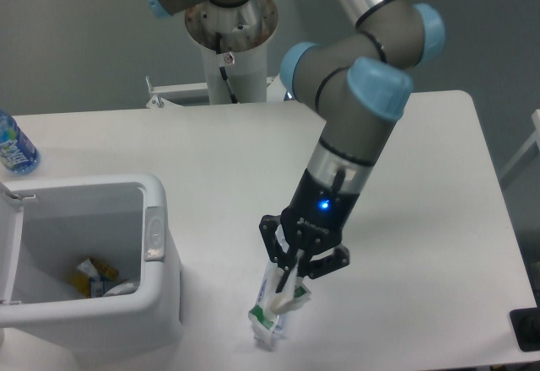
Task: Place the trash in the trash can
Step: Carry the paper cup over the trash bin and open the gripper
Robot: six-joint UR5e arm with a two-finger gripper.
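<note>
My gripper (285,285) points down over the front middle of the table and is shut on the top of the small crumpled white wrapper with green print (270,316). The wrapper hangs from the fingers, its lower end well above the table. The white trash can (160,303) stands at the front left, a short way left of the gripper, with its lid (8,253) swung open and the grey latch (153,233) on its right rim. A few crumpled pieces (97,280) lie at its bottom. I cannot make out the crushed red-and-white bottle.
An uncrushed bottle with a blue label (14,146) stands at the table's far left edge, behind the bin. The arm's base column (229,51) rises at the back middle. A dark object (527,329) sits at the front right corner.
</note>
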